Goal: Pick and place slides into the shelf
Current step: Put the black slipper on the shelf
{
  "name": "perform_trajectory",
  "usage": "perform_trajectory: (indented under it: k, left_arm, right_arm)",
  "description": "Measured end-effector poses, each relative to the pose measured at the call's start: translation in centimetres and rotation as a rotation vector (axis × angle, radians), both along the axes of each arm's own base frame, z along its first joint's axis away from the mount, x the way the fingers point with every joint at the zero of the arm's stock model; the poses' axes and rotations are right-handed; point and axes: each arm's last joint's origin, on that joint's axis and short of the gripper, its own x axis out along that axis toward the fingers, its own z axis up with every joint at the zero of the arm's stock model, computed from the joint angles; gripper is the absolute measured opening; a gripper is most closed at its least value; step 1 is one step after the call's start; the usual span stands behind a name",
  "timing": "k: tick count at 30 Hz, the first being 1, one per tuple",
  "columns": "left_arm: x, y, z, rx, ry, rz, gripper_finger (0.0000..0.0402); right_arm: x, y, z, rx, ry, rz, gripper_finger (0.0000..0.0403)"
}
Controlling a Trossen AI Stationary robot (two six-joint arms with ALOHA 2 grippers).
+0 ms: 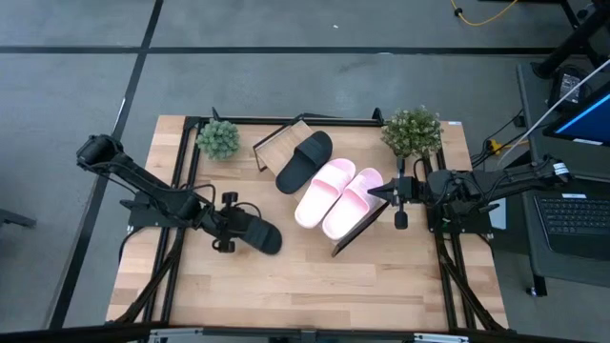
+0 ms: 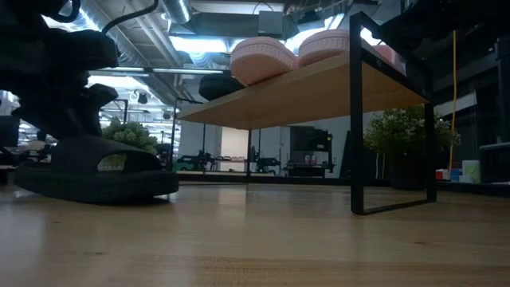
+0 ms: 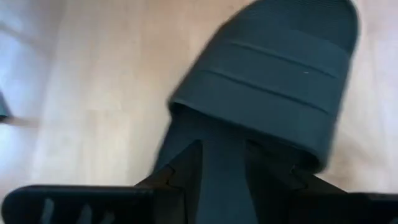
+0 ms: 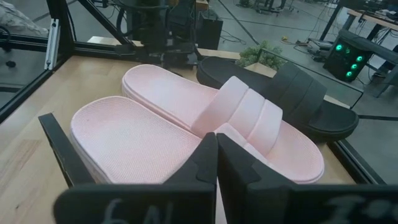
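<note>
Closest thing in the low shot is the last black slide [image 2: 94, 171], sitting flat on the table [image 1: 315, 286] toward its left edge, with the left gripper [image 1: 227, 224] down on its heel end; the fingers are over the sole just behind the strap and look part open rather than closed on it. Biggest piece after the table is the shelf [image 1: 276, 141], running diagonally across the back half. It already carries the other black slide [image 1: 305, 159] near its far end and the pink pair [image 1: 338, 195] side by side toward the near right end, so there's one spot to fill, probably the bare far-left end. The right gripper [image 1: 398, 193] is pressed together, holding nothing, parked at the shelf's right end beside the pink pair. Two small potted plants [image 1: 219, 139] sit at the back corners. Judging by looks, the slide is light, rubbery foam: it'll flex, so pinching the sole edge or strap seems safest.
</note>
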Motion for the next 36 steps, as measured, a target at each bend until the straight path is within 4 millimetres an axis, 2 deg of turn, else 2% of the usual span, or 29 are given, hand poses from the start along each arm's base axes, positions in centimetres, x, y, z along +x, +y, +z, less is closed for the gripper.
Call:
perform_trajectory:
  k: [9, 15, 23, 36]
  left_arm:
    - [0.1, 0.5, 0.1, 0.153, -0.033, 0.008, 0.0108]
    - [0.3, 0.8, 0.2, 0.144, -0.050, 0.050, 0.0108]
    - [0.3, 0.8, 0.2, 0.191, -0.030, -0.018, 0.0108]
    - [0.4, 1.1, 0.1, 0.198, -0.022, -0.006, 0.0108]
  right_arm:
    - [0.0, 0.0, 0.0, 0.000, 0.000, 0.000, 0.0006]
    - [0.0, 0.0, 0.0, -0.001, 0.001, 0.000, 0.0006]
    - [0.0, 0.0, 0.0, -0.001, 0.001, 0.000, 0.0006]
    - [0.0, 0.0, 0.0, 0.003, 0.001, -0.001, 0.0006]
